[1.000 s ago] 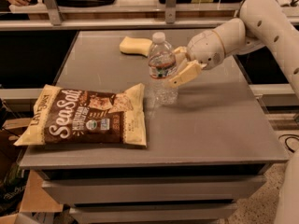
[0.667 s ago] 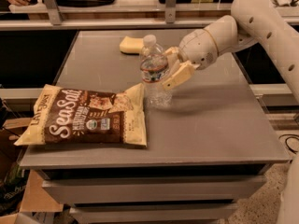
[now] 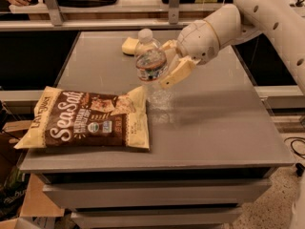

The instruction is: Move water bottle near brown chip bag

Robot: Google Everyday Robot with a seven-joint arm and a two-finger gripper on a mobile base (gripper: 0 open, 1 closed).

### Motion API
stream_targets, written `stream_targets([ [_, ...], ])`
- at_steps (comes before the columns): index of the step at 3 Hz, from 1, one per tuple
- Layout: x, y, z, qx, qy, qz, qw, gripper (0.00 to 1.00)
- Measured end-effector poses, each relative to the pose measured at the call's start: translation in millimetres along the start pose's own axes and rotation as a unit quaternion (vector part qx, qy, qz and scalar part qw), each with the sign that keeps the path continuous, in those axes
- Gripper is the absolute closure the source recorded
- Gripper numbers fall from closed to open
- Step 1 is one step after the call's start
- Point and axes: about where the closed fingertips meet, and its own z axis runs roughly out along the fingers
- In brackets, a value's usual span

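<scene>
1. Grey counter (image 3: 214,123) carries it all.
2. Brown chip bag (image 3: 88,120) lies flat at the front left.
3. Pincer (image 3: 165,65) comes in from the right, clamped on the water bottle (image 3: 150,61).
4. Bottle leans slightly, with its base just beside the bag's back right corner.
5. Yellow sponge (image 3: 129,46) sits behind the bottle.

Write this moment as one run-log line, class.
gripper: over table centre, jaws shut on water bottle | water bottle: tilted, base close to brown chip bag corner | sponge: far side, behind bottle
</scene>
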Motion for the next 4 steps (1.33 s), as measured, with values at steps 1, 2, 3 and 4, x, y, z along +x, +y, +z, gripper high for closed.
stream_targets([
  [1, -4.5, 6.3, -3.2, 0.003, -0.005, -0.004, 1.0, 1.0],
  [2, -10.2, 18.2, -4.9, 0.007, -0.012, -0.007, 0.9999, 1.0],
  [3, -11.7, 32.4, -4.0, 0.007, -0.026, -0.003, 0.9996, 1.0],
  [4, -4.0, 44.8, -3.4, 0.008, -0.043, 0.009, 0.999, 1.0],
])
